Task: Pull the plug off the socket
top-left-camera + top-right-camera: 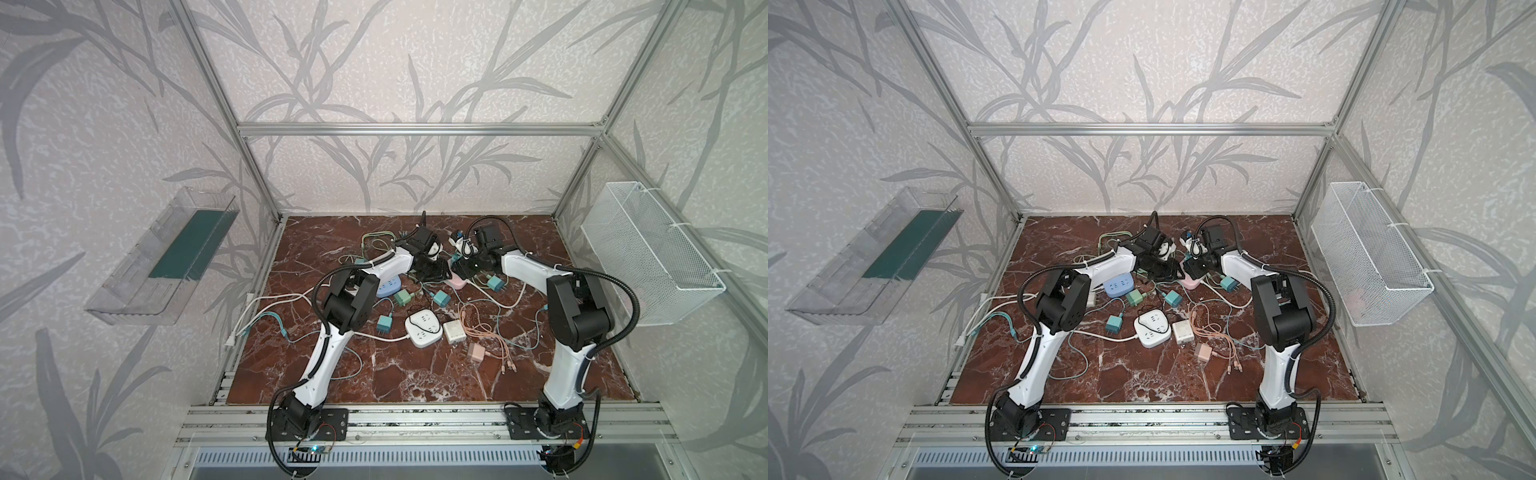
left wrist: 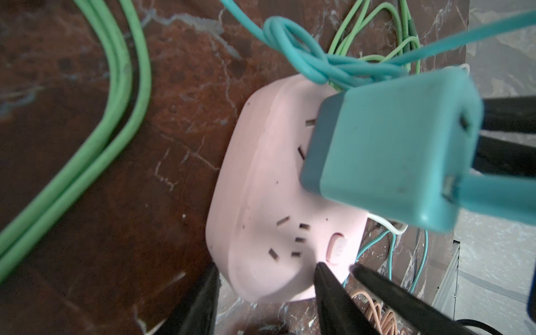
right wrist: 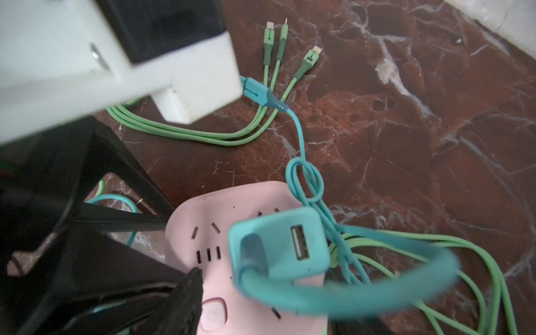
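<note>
A pink socket (image 2: 261, 188) (image 3: 220, 208) lies flat on the marble floor, just showing between the two grippers in both top views (image 1: 459, 283) (image 1: 1192, 284). A teal plug (image 2: 391, 150) (image 3: 278, 246) sits in it, with a teal cable coming out of its top. My left gripper (image 2: 266, 266) (image 1: 436, 272) is shut on the socket's rounded end: one finger against its side, the other beside the power button. My right gripper (image 3: 269, 301) (image 1: 463, 268) stands open astride the plug, with pink showing between its near finger (image 3: 188, 290) and the plug.
Green cables (image 2: 116, 130) and a three-headed lead (image 3: 278, 37) lie around the socket. A blue socket (image 1: 388, 286), a white socket (image 1: 423, 328), loose teal chargers (image 1: 440, 298) and orange leads (image 1: 490, 332) litter the floor. A wire basket (image 1: 648, 253) hangs right, a clear tray (image 1: 166, 257) left.
</note>
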### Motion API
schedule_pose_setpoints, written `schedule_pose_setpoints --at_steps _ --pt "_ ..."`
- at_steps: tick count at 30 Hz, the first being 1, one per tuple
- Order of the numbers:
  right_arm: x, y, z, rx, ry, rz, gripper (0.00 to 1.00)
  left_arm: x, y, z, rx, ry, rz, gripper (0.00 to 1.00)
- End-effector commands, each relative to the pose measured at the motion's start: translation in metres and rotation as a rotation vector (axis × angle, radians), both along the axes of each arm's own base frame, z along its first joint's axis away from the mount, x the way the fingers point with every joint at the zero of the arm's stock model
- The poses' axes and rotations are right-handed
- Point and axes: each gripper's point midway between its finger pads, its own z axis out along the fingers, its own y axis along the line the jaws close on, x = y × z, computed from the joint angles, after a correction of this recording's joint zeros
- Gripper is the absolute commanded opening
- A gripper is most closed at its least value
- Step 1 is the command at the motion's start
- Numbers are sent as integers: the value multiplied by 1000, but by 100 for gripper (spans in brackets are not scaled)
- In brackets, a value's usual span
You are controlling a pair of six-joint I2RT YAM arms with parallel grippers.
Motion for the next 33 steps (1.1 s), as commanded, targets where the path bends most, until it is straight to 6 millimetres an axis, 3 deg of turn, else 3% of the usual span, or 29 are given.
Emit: schedule_pose_setpoints --at_steps 1,15,24,33 --pt "11 6 6 4 -29 35 66 -16 13 -26 49 104 23 53" --pt "19 8 -7 -38 10 59 54 -8 15 -26 25 116 55 53" --pt "13 4 -16 -71 34 62 54 7 18 -18 -25 115 103 53" --pt "13 11 -15 -47 32 76 39 8 18 -27 -24 137 117 53"
